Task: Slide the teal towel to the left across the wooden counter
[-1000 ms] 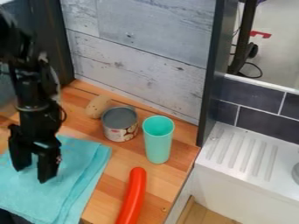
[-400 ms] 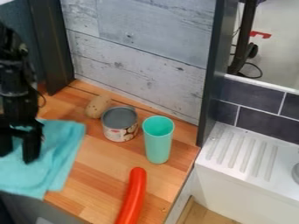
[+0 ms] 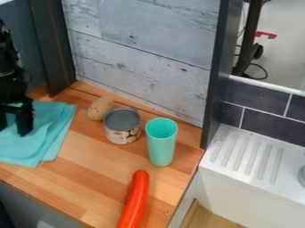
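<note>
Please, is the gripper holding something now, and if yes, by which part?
The gripper seems to hold nothing: its fingers stand apart over the turquoise cloth; whether they touch it cannot be told.

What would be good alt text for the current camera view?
An open black claw at a turquoise cloth on a wooden counter, with a potato, tin can, green cup and long red object farther right in view.

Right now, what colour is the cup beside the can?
The cup is mint green, seen best in the camera view.
</note>
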Available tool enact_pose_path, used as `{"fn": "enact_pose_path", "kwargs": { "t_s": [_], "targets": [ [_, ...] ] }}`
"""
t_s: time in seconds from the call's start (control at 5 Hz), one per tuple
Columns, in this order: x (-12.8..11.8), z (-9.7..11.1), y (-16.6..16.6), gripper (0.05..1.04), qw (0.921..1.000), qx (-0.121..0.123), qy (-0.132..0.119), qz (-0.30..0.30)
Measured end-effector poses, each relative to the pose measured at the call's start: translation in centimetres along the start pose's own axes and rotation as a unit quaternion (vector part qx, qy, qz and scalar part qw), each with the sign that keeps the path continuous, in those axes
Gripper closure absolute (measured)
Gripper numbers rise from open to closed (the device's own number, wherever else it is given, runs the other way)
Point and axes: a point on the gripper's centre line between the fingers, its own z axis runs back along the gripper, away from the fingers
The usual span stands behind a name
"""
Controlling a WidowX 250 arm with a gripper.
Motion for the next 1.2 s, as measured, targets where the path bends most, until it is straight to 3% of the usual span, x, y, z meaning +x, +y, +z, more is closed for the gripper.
{"fn": "enact_pose_path", "kwargs": {
  "t_s": [0.4,0.6,0.8,1.0,1.2],
  "targets": [
    [-0.8,-0.2,-2.2,0.083,0.9996,-0.023,-0.001,-0.015],
    [-1.6,2.0,-2.4,0.083,0.9994,-0.015,-0.022,-0.022],
    [-4.0,4.8,-2.8,0.083,0.9986,0.012,-0.044,-0.026],
    [-8.2,6.9,-4.1,0.083,0.9971,0.033,-0.049,-0.049],
    [-12.6,7.0,-5.9,0.083,0.9956,0.039,-0.034,-0.078]
  ]
}}
